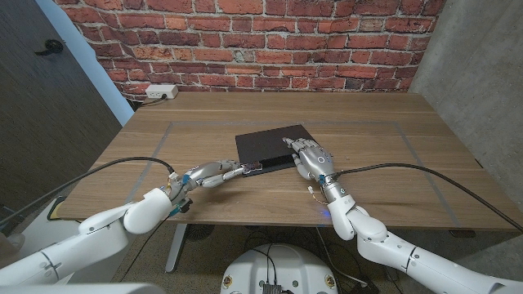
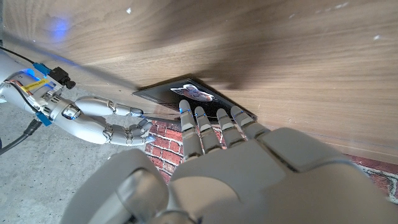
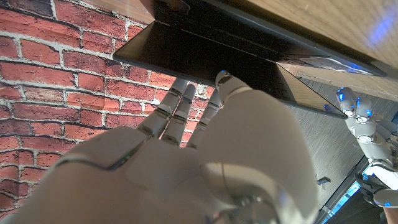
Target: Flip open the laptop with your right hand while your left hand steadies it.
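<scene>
Right hand: the right hand point(image 1: 309, 158) lies over the near right corner of the laptop point(image 1: 270, 144), fingers stretched forward and close together on the lid; the raised lid's edge is between them and the thumb. In the right wrist view the hand point(image 3: 205, 155) has its fingertips point(image 3: 222, 78) at the dark front edge of the laptop point(image 3: 205, 50).
Left hand: the left hand point(image 1: 214, 173) reaches in from the left, fingers straight and pointing at the laptop's near left corner, tips at or just beside its edge; whether they touch it I cannot tell. It holds nothing. In the left wrist view the hand point(image 2: 224, 162) has its fingertips point(image 2: 185, 111) at the edge of the laptop point(image 2: 186, 93), with the right hand point(image 2: 106, 121) close by.
Laptop: dark, lid partly open, base lying flat in the middle of the table point(image 1: 384, 155), turned slightly askew.
Table: wooden, with faint taped lines.
Behind: a brick wall point(image 1: 270, 41) with a white power strip point(image 1: 161, 92) at its foot.
</scene>
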